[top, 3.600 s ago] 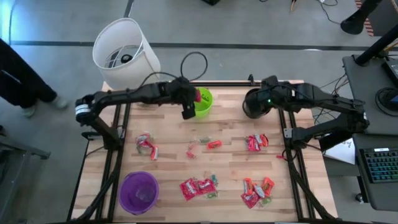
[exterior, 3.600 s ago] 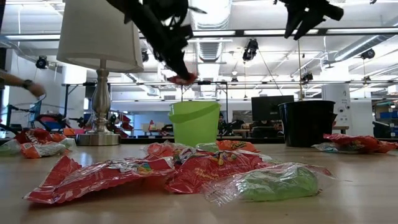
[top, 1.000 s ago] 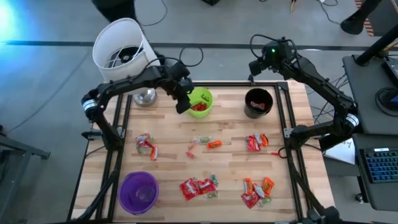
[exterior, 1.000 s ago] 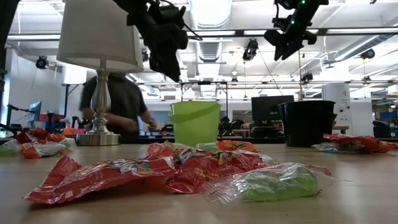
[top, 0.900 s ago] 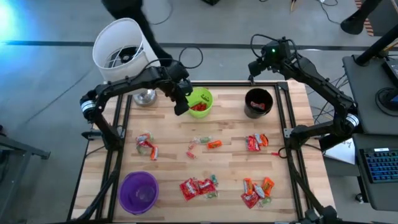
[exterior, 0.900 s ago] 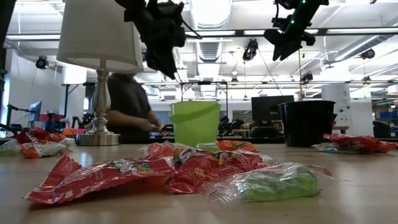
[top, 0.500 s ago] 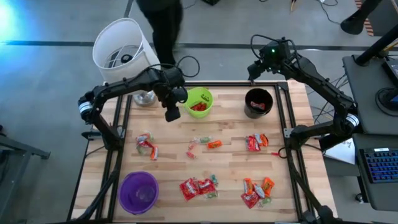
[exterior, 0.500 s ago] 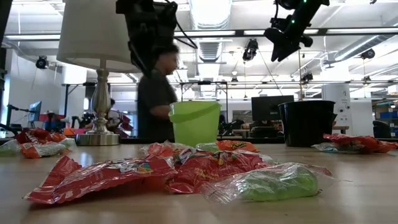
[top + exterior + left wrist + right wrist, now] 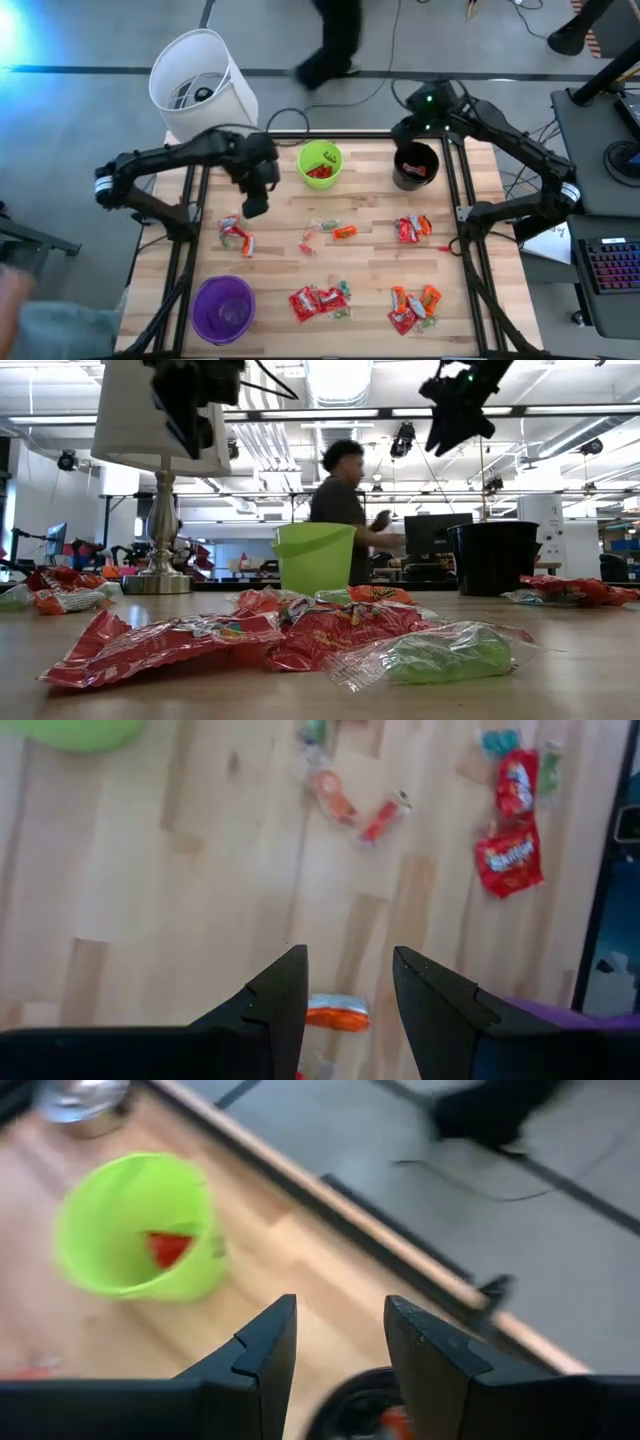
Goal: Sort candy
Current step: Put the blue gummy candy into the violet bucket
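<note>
Above the left-side candy (image 9: 237,235), our left gripper (image 9: 255,205) hangs with jaws spread and empty; descending off-centre, we risk pinching several wrappers.

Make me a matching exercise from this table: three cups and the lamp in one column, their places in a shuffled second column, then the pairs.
Things:
1. green cup
2. black cup
3. purple cup
4. lamp

Places, seen from above:
A. near left corner of the table
B. far edge, under the right gripper
C. on the far left corner
D. far edge, middle, red candy inside

Pairs: 1-D, 2-B, 3-A, 4-C
</note>
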You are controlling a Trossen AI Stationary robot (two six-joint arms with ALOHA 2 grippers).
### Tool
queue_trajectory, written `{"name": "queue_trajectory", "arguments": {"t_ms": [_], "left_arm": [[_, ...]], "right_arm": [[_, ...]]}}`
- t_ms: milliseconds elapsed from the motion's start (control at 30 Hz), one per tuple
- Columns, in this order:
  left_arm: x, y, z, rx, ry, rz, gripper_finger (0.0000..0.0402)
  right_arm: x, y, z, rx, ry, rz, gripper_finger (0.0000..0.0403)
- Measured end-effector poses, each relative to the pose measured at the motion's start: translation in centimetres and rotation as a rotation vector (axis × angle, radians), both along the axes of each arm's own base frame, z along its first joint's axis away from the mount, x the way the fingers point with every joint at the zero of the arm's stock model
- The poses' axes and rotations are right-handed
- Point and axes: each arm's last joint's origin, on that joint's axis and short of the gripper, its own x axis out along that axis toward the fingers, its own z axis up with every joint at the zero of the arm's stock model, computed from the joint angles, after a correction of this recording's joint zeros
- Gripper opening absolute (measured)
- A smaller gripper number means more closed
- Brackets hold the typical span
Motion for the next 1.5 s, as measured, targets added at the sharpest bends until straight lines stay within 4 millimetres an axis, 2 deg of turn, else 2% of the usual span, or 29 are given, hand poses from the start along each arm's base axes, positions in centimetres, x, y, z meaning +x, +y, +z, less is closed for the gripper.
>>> {"name": "queue_trajectory", "arguments": {"t_ms": [233,467,667,800,1000,1233,1367,1500], "left_arm": [[-3.0,-1.5,-1.5,0.087,-0.048,-0.006,0.0131],[-4.1,-1.5,-1.7,0.169,-0.082,0.007,0.0131],[-4.1,-1.5,-1.5,0.179,-0.103,0.011,0.0131],[-4.1,-1.6,-1.6,0.177,-0.098,0.005,0.0131],[-4.0,-1.8,-1.6,0.177,-0.099,-0.012,0.0131],[-4.0,-1.8,-1.7,0.174,-0.096,-0.007,0.0131],[-4.0,-1.8,-1.7,0.170,-0.095,0.001,0.0131],[-4.0,-1.9,-1.7,0.165,-0.093,0.006,0.0131]], "right_arm": [[2.7,4.1,-0.1,0.052,-0.022,0.150,0.0146],[5.1,9.9,-0.5,0.200,-0.082,0.222,0.0146],[7.3,14.9,-3.1,0.310,-0.032,0.168,0.0146],[9.0,17.5,-5.0,0.356,0.029,0.175,0.0146],[11.2,20.1,-7.6,0.399,0.082,0.172,0.0146],[13.9,22.3,-11.9,0.457,0.179,0.167,0.0146],[15.8,22.9,-14.2,0.488,0.223,0.253,0.0143],[17.1,23.5,-15.2,0.536,0.265,0.360,0.0129]]}}
